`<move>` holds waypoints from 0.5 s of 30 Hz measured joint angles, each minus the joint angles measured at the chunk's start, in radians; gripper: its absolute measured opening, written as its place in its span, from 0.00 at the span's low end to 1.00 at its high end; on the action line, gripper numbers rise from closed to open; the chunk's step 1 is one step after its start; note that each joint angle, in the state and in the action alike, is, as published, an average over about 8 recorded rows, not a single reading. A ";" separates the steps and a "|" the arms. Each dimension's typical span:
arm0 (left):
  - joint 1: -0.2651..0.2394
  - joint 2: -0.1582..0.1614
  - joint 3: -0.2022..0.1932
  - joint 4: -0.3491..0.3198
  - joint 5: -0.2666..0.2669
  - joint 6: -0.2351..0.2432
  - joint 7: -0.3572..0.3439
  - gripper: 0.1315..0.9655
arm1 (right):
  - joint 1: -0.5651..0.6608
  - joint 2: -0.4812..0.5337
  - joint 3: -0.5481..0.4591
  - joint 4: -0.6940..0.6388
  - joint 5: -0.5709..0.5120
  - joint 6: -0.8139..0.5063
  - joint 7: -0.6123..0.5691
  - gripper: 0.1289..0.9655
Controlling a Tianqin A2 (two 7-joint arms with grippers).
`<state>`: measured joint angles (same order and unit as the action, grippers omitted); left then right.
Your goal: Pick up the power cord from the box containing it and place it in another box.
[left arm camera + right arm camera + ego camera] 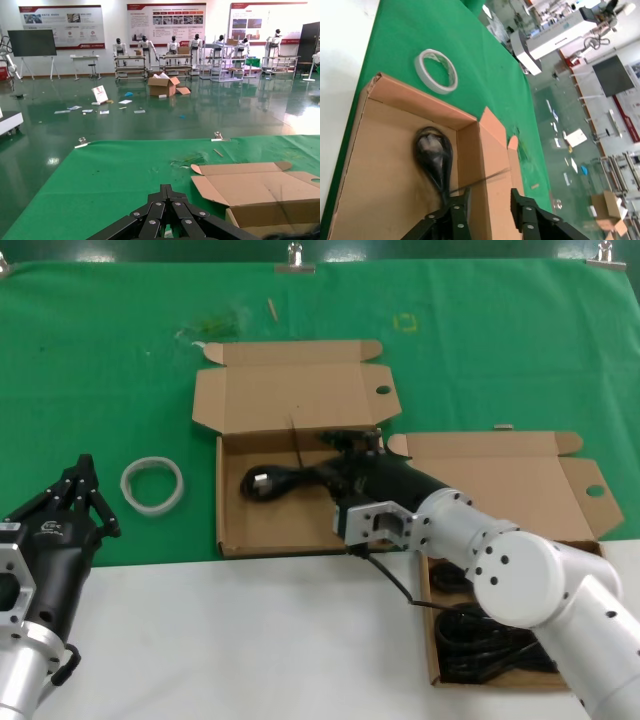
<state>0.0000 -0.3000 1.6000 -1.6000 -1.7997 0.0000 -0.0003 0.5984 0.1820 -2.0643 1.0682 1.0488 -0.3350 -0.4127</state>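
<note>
Bench (200, 640): green cloth across upper frame, white strip along bottom.

Two shallow brown cardboard mailer boxes, lids open: one mid-frame (235, 530), other lower right (500, 475), holding more black cable.

Right hand (350, 455) reaches into the mid-frame box; wrist view shows fingers (460, 210) parted, straddling one end of the cord, not closed.

Thin black power cord hank (285, 480) lies on that box's floor, centre frame.

Looks light, floppy, prob. sags and snags; best grip mid-bundle.

Left hand (80, 495) parked lower left, fingers together.

White tape ring (152, 484) on cloth nearby.
</note>
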 joint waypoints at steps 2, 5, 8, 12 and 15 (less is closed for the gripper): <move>0.000 0.000 0.000 0.000 0.000 0.000 0.000 0.01 | -0.019 0.004 0.021 0.032 -0.031 -0.014 0.034 0.18; 0.000 0.000 0.000 0.000 0.000 0.000 0.000 0.01 | -0.047 0.011 0.048 0.082 -0.062 -0.033 0.076 0.23; 0.000 0.000 0.000 0.000 0.000 0.000 0.000 0.01 | -0.075 0.015 0.078 0.145 -0.077 -0.043 0.113 0.29; 0.000 0.000 0.000 0.000 0.000 0.000 0.000 0.01 | -0.126 0.019 0.142 0.276 -0.068 -0.045 0.173 0.36; 0.000 0.000 0.000 0.000 0.000 0.000 0.000 0.01 | -0.179 0.034 0.207 0.406 -0.020 -0.033 0.225 0.44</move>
<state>0.0000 -0.3000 1.6000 -1.6000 -1.7997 0.0000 -0.0003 0.4196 0.2157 -1.8578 1.4745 1.0290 -0.3680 -0.1873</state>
